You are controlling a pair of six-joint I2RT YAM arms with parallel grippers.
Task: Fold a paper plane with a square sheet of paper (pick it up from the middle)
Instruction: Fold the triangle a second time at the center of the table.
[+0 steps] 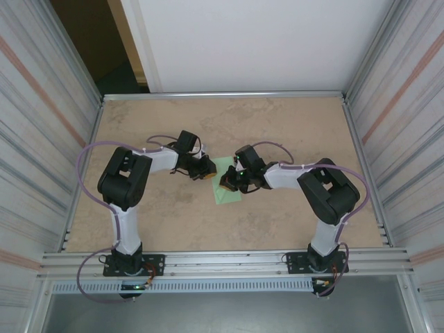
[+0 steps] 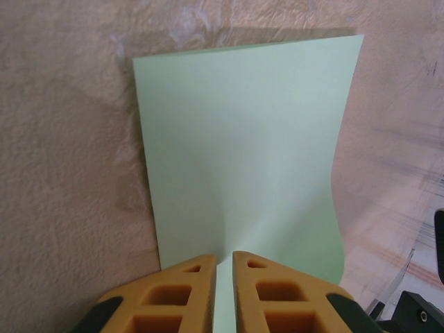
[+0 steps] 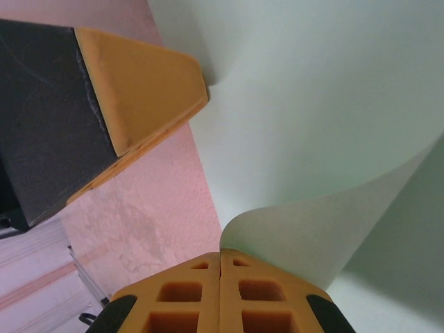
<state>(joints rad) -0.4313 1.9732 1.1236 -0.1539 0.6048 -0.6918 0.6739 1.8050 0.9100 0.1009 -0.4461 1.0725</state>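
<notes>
The square sheet of paper (image 2: 243, 152) lies mid-table (image 1: 277, 132) between my arms. My left gripper (image 2: 223, 260) is pinched almost together on the middle of one edge, and my right gripper (image 3: 220, 255) is clamped tight on another edge, which curls up off the surface in a soft bend. To fold well, I judge I should hold the left pinch firm as an anchor and carry the lifted edge over in a low arc until the edges lie square. I should press the crease only once the corners match, since a sideways pull could skew this thin sheet.
</notes>
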